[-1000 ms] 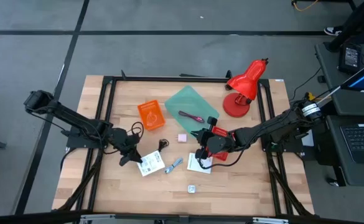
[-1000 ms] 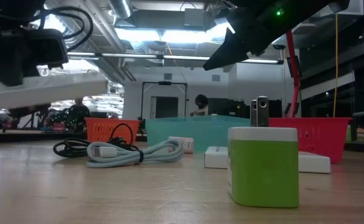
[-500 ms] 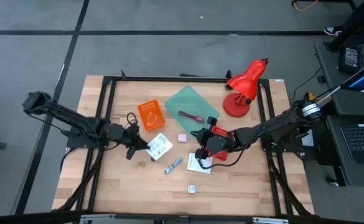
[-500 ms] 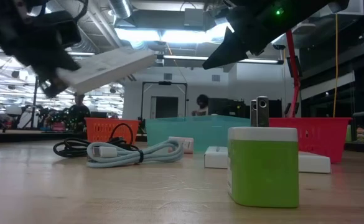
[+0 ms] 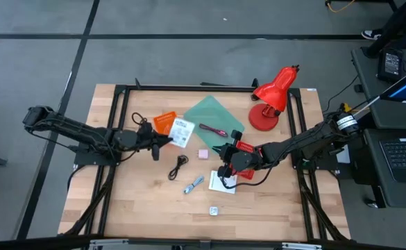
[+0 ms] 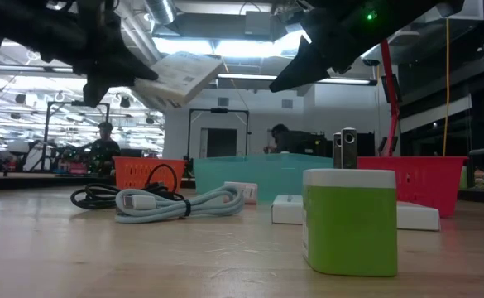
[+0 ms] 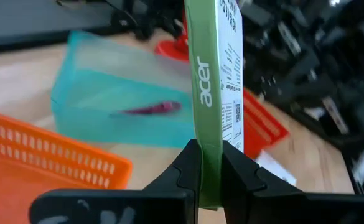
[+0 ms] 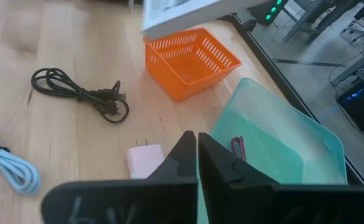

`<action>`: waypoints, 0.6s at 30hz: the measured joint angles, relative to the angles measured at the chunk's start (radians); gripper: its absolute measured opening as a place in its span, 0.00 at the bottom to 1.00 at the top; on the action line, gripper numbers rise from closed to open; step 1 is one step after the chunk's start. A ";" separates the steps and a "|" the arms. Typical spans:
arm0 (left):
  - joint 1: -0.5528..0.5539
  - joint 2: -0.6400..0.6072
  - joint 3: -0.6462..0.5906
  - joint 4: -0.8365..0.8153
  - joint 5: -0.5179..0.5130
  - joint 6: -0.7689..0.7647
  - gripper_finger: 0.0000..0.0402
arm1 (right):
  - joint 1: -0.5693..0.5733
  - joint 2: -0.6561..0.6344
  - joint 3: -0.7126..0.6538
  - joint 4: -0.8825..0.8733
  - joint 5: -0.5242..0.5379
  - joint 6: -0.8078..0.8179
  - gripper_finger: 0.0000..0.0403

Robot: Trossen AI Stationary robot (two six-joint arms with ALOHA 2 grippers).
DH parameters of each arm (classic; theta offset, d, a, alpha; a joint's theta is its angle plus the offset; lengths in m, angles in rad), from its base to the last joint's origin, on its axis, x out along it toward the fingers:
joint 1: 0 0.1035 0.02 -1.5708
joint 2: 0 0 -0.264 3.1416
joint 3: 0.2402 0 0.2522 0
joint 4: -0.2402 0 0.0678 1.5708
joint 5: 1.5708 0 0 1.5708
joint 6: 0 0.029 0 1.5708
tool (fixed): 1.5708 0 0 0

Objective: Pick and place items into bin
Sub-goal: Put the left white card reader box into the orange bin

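My left gripper (image 5: 169, 138) is shut on a flat white printed packet with a green edge (image 5: 182, 132), held in the air over the near right corner of the orange bin (image 5: 164, 123). My right gripper (image 5: 223, 157) is shut on nothing and hangs above the near corner of the teal bin. The maroon cable (image 5: 213, 130) lies inside the teal bin (image 5: 201, 111). The black coiled cable (image 5: 178, 167), blue-white cable (image 5: 193, 184), pink cube (image 5: 203, 153) and small pale square (image 5: 214, 210) rest on the table. My left gripper pinches the packet between its two fingers (image 7: 188, 169) across the thin green edge (image 7: 208, 134) at one end. The fingers come roughly level from the table's left. The packet is lifted clear, stands out beyond the fingertips and is tilted (image 6: 184, 74).
A red desk lamp (image 5: 272, 97) stands at the far right of the table. A red basket (image 6: 428, 182) shows in the low view. A black metal frame (image 5: 119, 97) runs around the work area. Bare wood lies along the near edge.
My left gripper has carried the packet up from the table near the blue-white cable, toward the far edge, to above the orange bin. The packet has turned and tipped on the way. My right arm has kept still.
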 joint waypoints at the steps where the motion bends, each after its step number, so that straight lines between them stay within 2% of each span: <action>1: 0.000 0.000 0.000 0.008 -0.010 0.000 0.07 | 0.000 0.000 0.000 0.000 0.000 0.000 0.00; 5: -0.005 0.000 0.001 0.012 -0.056 -0.001 0.07 | 0.000 0.000 0.000 0.000 0.000 -0.003 0.00; 9: -0.035 0.000 -0.006 0.010 -0.188 -0.054 0.07 | 0.000 0.000 0.000 0.000 0.000 -0.027 0.00; 15: -0.077 0.000 -0.060 0.007 -0.251 -0.250 0.07 | 0.000 0.000 0.000 0.000 0.000 -0.052 0.00; 18: -0.090 0.000 -0.096 0.005 -0.320 -0.373 0.07 | -0.003 0.000 0.000 0.001 0.000 -0.078 0.00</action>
